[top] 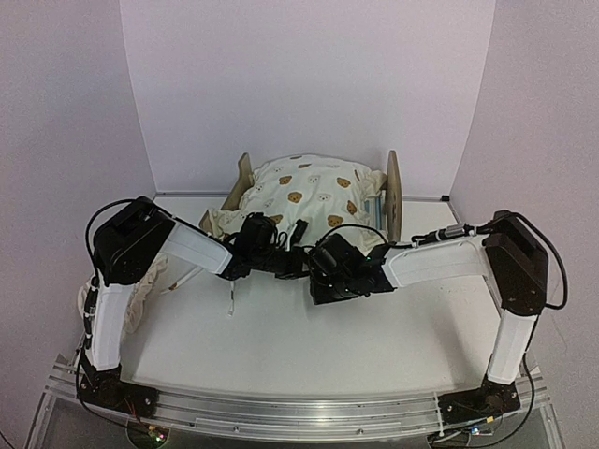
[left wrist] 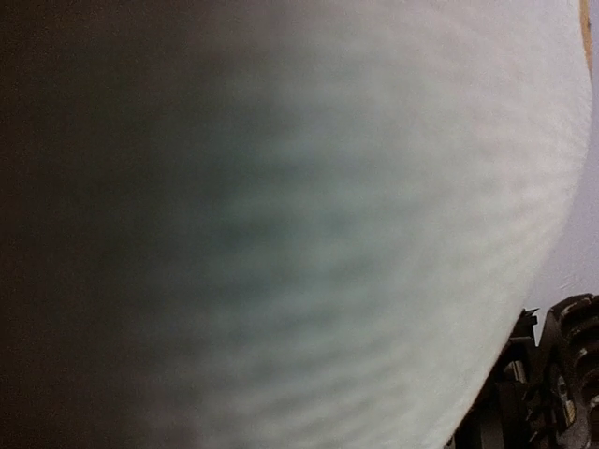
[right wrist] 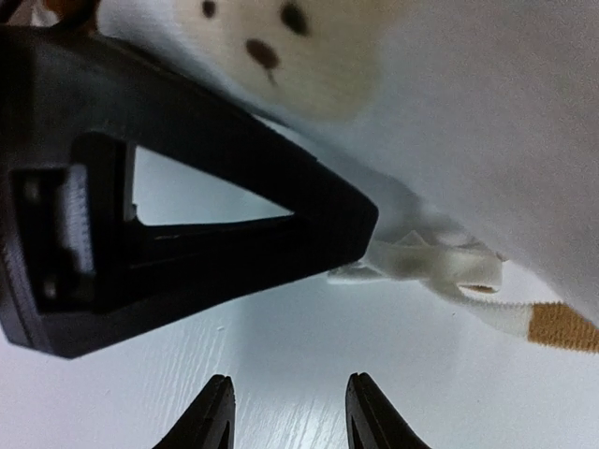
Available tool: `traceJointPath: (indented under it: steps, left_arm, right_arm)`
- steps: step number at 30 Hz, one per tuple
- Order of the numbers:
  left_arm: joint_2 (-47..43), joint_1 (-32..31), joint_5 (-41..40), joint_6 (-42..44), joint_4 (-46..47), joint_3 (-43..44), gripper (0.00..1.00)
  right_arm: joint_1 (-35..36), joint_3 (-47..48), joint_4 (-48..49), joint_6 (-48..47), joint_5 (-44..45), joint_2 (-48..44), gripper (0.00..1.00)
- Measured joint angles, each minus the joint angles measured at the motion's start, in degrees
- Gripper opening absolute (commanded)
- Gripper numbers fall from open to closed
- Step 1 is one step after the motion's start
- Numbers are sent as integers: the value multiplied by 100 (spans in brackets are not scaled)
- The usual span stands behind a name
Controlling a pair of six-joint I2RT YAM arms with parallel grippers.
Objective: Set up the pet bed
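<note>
The pet bed (top: 394, 192) stands at the back of the table, its plywood end boards showing on either side. A cream bear-print quilt (top: 304, 192) is draped over it and hides the mattress. My left gripper (top: 279, 254) is at the quilt's front edge, shut on the quilt. Blurred white cloth (left wrist: 309, 206) fills the left wrist view, hiding the left fingers. In the right wrist view the left gripper's black finger (right wrist: 187, 234) ends at a knotted quilt tie (right wrist: 440, 264). My right gripper (right wrist: 290, 421) is open just in front of it, with nothing between its fingers.
A pale ruffled pillow (top: 150, 281) lies under the left arm at the table's left side. One loose tie (top: 231, 297) hangs down onto the white table (top: 309, 346). White walls close in the back and both sides.
</note>
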Motion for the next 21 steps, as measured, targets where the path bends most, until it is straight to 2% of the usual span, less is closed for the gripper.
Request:
traceJointPath:
  steps: [10, 21]
  left_arm:
    - [113, 98, 114, 171, -441, 291, 3]
    - [206, 165, 287, 226, -566, 452, 3]
  right_arm:
    - [0, 439, -216, 25, 928, 635, 45]
    - [4, 603, 0, 85, 1378, 923, 48]
